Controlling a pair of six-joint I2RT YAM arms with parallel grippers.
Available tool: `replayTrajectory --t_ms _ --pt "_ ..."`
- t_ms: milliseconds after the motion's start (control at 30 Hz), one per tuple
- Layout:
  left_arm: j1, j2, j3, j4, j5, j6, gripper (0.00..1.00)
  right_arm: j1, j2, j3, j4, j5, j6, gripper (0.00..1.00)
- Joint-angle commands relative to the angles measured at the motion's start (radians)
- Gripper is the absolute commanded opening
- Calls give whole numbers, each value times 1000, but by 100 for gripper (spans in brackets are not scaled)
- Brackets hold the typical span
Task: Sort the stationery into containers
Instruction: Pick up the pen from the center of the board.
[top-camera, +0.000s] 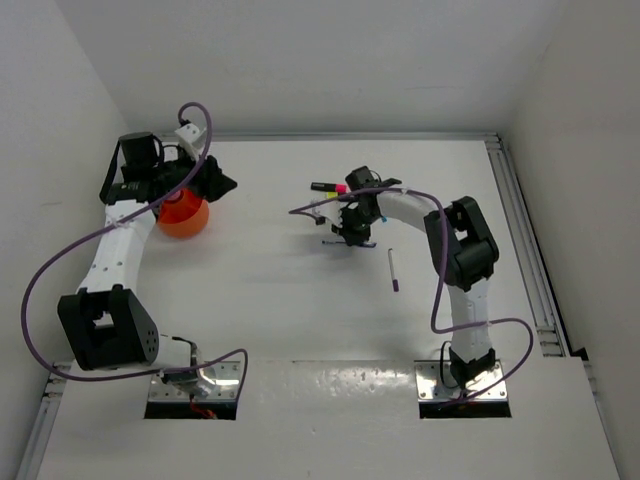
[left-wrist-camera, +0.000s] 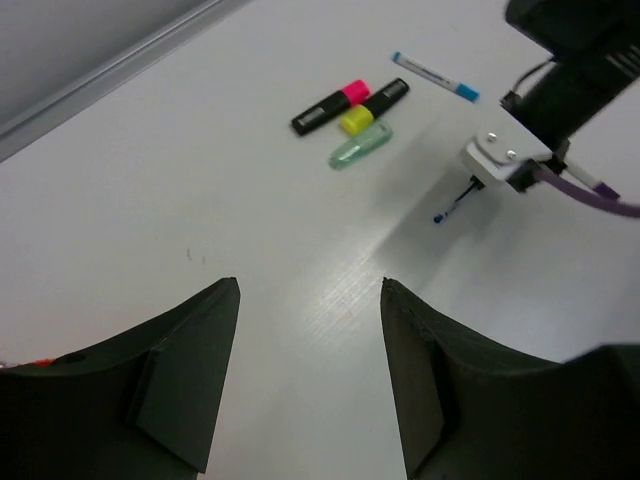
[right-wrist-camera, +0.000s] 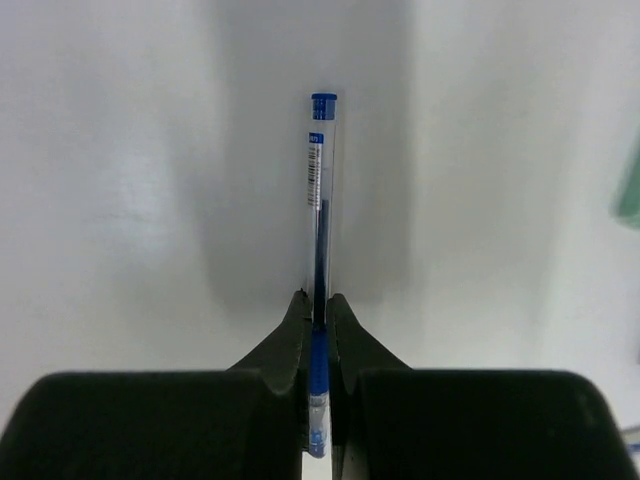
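Right gripper (right-wrist-camera: 317, 305): jaws were closed tight on the blue pen (right-wrist-camera: 320, 180), gripping it near one end. The barrel ran straight out ahead of the jaws.
Left gripper (left-wrist-camera: 310, 288): jaws stood wide apart with nothing between them.
Bowl (top-camera: 185, 215) sat behind the left jaws, under the wrist.
Highlighters (left-wrist-camera: 345, 110) lay well ahead of them.

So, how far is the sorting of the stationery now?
Done: nothing visible; the orange bowl is partly hidden. In hand: the right gripper grips a blue pen. Left: two black highlighters, a green highlighter, a blue-tipped pen and a purple-tipped pen lie on the table.
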Motion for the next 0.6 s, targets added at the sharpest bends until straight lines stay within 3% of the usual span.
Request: replayTrajectory --t_ms 0,133,233,333,567 --pt "-18 -105 7 -125 165 192 64 -7 -55 52 -131 -59 205 0" --pt "-96 -223 -24 -246 92 404 63 -19 -66 189 -254 -199 432 0" --pt "-171 -286 -24 -342 49 572 63 -19 -81 180 -249 -293 610 0" --pt "-260 -343 -28 -420 3 761 62 -25 -87 149 -176 -383 856 0" --pt "-604 -296 -14 -509 -226 913 59 -47 -101 28 123 -633 1337 0"
